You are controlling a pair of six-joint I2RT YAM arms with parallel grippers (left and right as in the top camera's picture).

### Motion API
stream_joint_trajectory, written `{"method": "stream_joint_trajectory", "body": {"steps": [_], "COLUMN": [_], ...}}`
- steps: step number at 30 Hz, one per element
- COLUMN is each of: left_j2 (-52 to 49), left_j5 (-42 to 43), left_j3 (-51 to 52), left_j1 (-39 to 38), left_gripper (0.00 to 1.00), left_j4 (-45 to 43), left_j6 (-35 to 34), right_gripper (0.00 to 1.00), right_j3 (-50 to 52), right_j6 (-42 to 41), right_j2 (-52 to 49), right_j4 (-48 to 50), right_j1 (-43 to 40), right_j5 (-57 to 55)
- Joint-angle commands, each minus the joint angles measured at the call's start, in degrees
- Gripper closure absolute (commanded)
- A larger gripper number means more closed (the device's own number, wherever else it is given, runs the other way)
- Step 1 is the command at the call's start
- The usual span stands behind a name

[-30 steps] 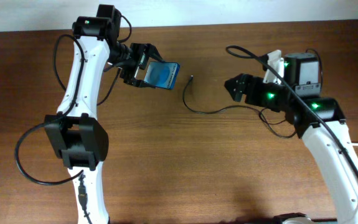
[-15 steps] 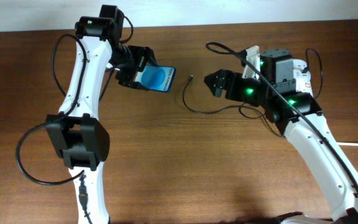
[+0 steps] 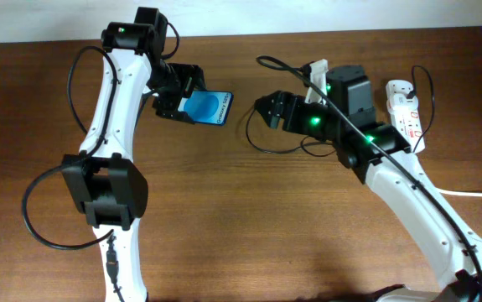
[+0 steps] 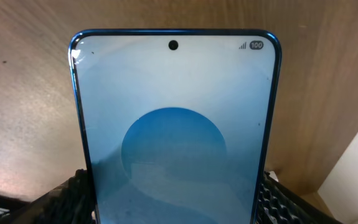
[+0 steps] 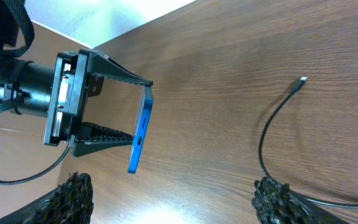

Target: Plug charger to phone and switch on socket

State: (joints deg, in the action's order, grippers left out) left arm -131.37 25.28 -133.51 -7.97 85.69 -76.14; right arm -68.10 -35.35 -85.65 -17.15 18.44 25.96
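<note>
Brown wooden table (image 3: 224, 218). L tool (image 3: 192, 101) clamped on both long sides of blue-framed blue-screen smartphone (image 3: 209, 107), far L-centre. R tool (image 3: 267, 109) spread wide, empty, over thin black charger cable (image 3: 248, 134). White power strip w/ red switches (image 3: 404, 113) at far R. Smartphone's long axis runs L-R, charging-port end twd R tool. Only R wrist view shows it edge-on (image 5: 140, 127), plus cable's plug tip (image 5: 301, 81).

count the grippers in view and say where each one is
2. The left gripper is at the upper left of the overhead view, shut on the phone. The right gripper is near the middle, open, beside the charger. None seems hidden.
</note>
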Motion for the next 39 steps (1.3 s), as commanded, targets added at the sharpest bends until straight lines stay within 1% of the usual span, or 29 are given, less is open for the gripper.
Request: {"method": "stream_joint_trajectory", "body": {"steps": [1, 2, 5, 10, 13, 17, 25, 26, 31, 39], "left_j2": [0.1, 0.1, 0.1, 0.1, 0.1, 0.1, 0.1, 0.1, 0.1, 0.1], "left_j5": [-0.3, -0.3, -0.3, -0.6, -4.5, -6.9, -7.1, -7.1, -7.1, -7.1], "left_j3": [-1.5, -1.5, -1.5, -1.5, -1.5, -1.5, -1.5, -1.5, -1.5, -1.5], "left_j1": [-0.3, -0.3, -0.3, -1.1, -2.6, -4.5, -5.5, -5.5, -5.7, -6.0], "left_gripper": [1.0, 1.0, 1.0, 1.0, 1.0, 1.0, 1.0, 1.0, 1.0, 1.0], "left_j4": [1.6, 2.4, 3.2, 3.1, 3.2, 3.4, 3.4, 3.4, 4.2, 4.9], "left_j6": [-0.1, -0.1, -0.1, -0.1, -0.1, -0.1, -0.1, -0.1, -0.1, -0.1], "right_gripper": [0.19, 0.23, 0.31, 0.36, 0.37, 0.42, 0.49, 0.51, 0.54, 0.64], "right_j3": [-1.1, -1.1, -1.1, -1.1, -1.1, -1.1, -1.1, -1.1, -1.1, -1.1], "right_j6": [-2.4, -4.2, -6.9, -9.7, -10.9, -11.6, -12.2, -12.2, -15.2, -15.1], "right_j2": [-3.9, -5.2, -7.8, -10.2, -11.4, -11.6, -12.9, -13.1, -14.7, -15.0], "right_j4": [2.9, 4.7, 8.9, 11.0, 12.5, 13.4, 13.1, 13.1, 13.4, 15.5], "right_j1": [3.0, 4.2, 6.9, 9.9, 10.8, 10.9, 12.6, 12.7, 12.8, 12.8], "right_j5": [-0.9, -0.9, -1.9, -5.3, -5.7, -6.4, -6.9, -7.2, -7.1, -7.2]}}
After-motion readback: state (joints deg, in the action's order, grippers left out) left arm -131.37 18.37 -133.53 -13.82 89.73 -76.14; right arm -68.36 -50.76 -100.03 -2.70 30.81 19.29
